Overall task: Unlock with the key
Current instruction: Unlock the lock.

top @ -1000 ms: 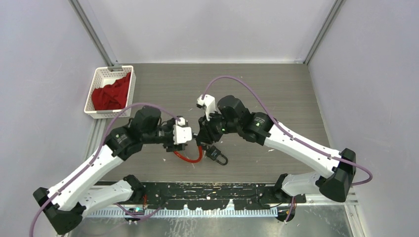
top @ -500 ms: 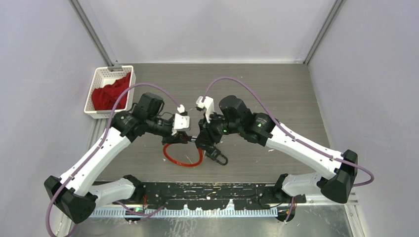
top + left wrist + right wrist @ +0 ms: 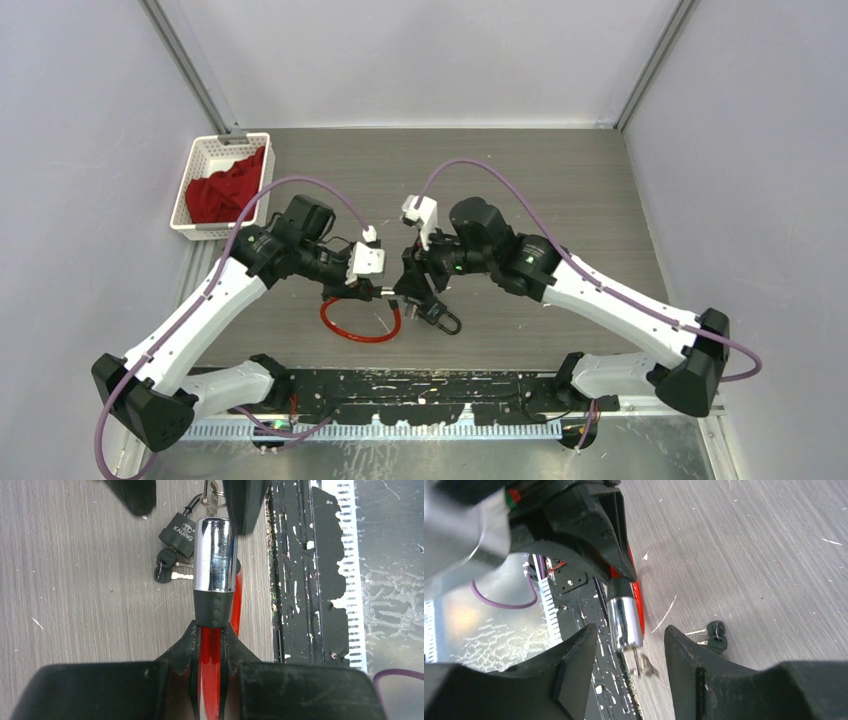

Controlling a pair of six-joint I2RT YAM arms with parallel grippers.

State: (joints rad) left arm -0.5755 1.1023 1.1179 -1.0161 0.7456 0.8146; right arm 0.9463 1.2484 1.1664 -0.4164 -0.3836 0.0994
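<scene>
Table [image 3: 600,200] carries the padlock. L tool [image 3: 210,635] is clamped on the red cable [image 3: 345,333], just behind the chrome cylinder [image 3: 215,555]. R tool [image 3: 630,630] has jaws apart, either side of cylinder end. Key [image 3: 644,666] sticks out btwn them, untouched. Padlock [image 3: 177,532] lies just beside.

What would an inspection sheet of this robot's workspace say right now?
Surface: grey wood-grain table, white flecks on it.
Job's things: red cable lock, key in its chrome end.
Clutter: black padlock with keys on the table; white basket holding red cloth, far left corner.
Grippers: left gripper shut on the cable lock; right gripper open, straddling the key.
Cables: purple cable looping over each arm.
Surroundings: plain grey walls.
</scene>
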